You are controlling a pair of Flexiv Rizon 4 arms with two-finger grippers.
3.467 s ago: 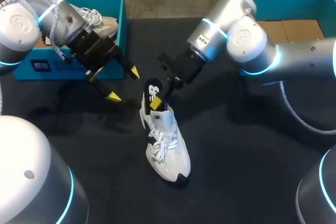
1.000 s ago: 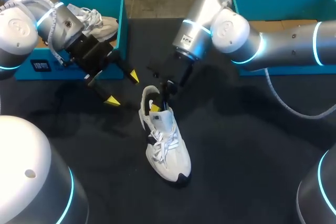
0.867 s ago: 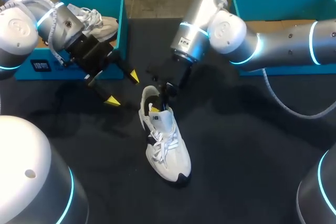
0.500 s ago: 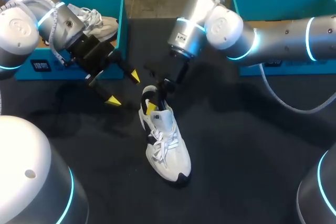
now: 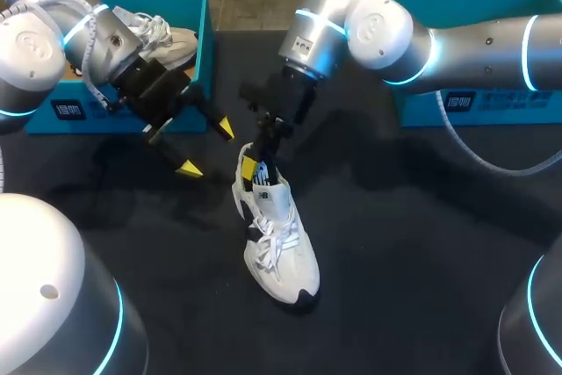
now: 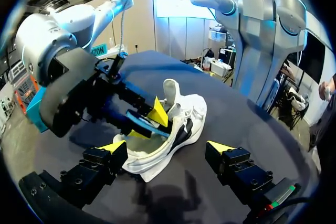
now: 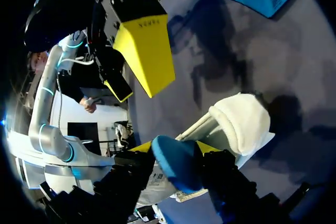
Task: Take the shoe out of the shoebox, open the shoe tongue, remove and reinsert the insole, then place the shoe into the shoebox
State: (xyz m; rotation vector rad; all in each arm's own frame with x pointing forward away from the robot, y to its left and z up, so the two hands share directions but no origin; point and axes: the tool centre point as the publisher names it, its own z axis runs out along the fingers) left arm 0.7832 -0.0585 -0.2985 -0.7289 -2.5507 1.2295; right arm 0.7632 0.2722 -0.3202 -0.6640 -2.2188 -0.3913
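The white shoe (image 5: pixel 279 234) lies mid-way across the desk (image 5: pixel 421 243), toe toward the near edge. The right fingers (image 7: pixel 206 147) pinch the blue insole (image 7: pixel 176 163) at its heel opening. The left fingers (image 5: pixel 187 166) hang spread apart beside the shoebox (image 5: pixel 204 41) at the far left corner.

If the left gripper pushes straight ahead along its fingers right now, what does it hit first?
Most likely the shoe, lying directly ahead of the open left gripper. The right gripper, shut on the insole at the heel opening, is close there too; depth is unclear.
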